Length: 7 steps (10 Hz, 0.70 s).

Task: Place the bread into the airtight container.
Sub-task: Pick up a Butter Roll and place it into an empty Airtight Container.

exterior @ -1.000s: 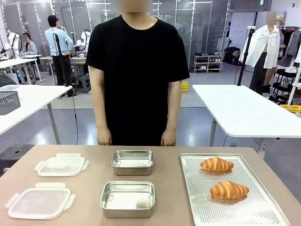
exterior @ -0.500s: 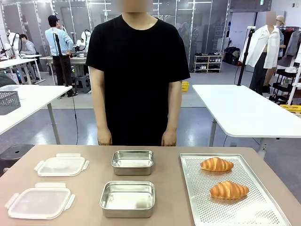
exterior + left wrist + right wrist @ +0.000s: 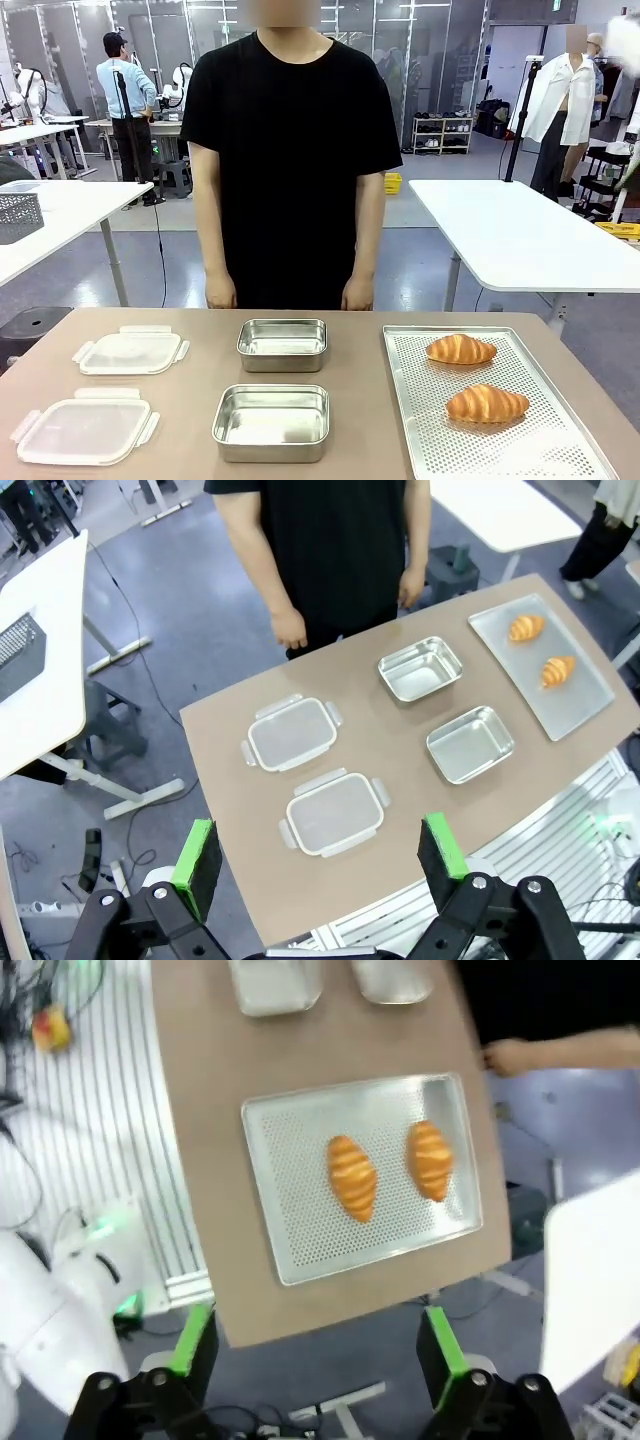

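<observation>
Two golden bread rolls lie on a perforated metal tray at the table's right: the far roll and the near roll. Two lidless steel containers stand mid-table, one far and one near. My left gripper hangs open high above the table's left side, nothing between its green pads. My right gripper is open too, high up to the right of the tray, holding nothing.
Two clear plastic lids lie on the table's left. A person in a black shirt stands at the far edge, hands hanging down. A blurred white shape sits at the front view's top right corner.
A blurred white shape has come into the top right corner of the front view. Bread, containers and lids have not moved.
</observation>
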### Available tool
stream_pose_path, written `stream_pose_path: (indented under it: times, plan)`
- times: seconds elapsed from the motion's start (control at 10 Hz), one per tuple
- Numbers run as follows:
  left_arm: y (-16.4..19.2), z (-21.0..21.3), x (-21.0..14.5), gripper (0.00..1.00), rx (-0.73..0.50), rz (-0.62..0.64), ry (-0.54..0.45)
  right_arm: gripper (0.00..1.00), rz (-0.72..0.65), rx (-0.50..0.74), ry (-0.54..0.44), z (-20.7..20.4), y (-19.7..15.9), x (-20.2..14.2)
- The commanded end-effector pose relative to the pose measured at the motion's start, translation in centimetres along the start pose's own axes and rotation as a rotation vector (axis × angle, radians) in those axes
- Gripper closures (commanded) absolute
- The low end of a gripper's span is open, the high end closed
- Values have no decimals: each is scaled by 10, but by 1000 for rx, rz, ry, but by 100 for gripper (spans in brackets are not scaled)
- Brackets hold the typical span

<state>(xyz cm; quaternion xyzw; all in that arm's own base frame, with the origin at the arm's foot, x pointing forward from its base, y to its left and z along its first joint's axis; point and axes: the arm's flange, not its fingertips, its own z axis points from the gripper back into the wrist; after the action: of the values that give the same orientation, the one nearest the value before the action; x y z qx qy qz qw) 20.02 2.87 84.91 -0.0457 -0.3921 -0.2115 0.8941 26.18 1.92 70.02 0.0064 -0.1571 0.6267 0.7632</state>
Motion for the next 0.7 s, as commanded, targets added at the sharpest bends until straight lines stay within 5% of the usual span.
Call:
stream_pose_path:
  times: [0.0, 0.3, 0.6]
  plan:
    - [0, 0, 0, 0, -2, 2, 0, 0, 101, 35, 120, -58, -33, 8]
    - [0, 0, 0, 0, -2, 2, 0, 0, 169, 137, 94, -158, -60, 14]
    - [0, 0, 0, 0, -2, 2, 0, 0, 163, 94, 92, -226, -69, 8]
